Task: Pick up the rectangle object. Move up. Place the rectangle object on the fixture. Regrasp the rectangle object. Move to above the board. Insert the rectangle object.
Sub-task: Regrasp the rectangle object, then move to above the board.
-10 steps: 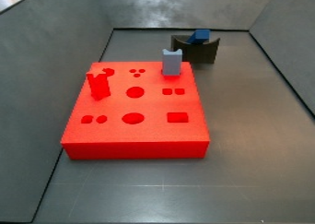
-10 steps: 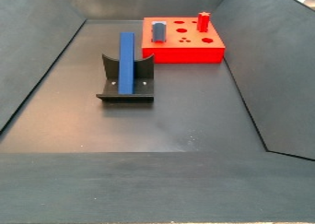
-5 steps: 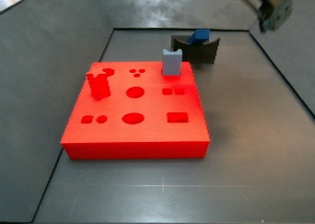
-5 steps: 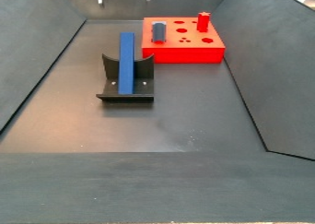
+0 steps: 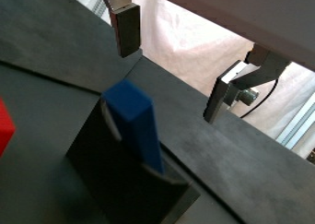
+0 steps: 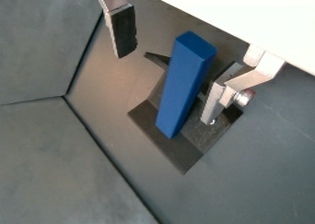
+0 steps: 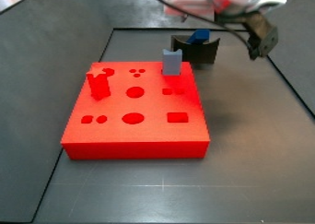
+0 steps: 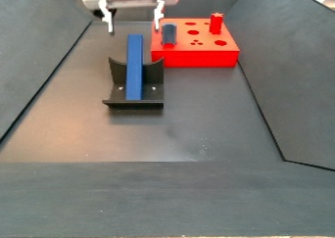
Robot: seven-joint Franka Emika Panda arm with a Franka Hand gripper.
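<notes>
While the bar (image 8: 133, 66) leaned in the fixture (image 8: 133, 91), long axis sloping up toward the board (image 8: 194, 46), the pincer (image 8: 132, 19) hung just above its upper end, fingers apart and empty

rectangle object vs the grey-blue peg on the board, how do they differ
The rectangle object is saturated blue, long and slim; the grey-blue peg is paler and shorter. The rectangle object leans in the fixture, while the peg stands upright on the board. The open gripper hovers over the rectangle object, not the peg. Neither is gripped.
</notes>
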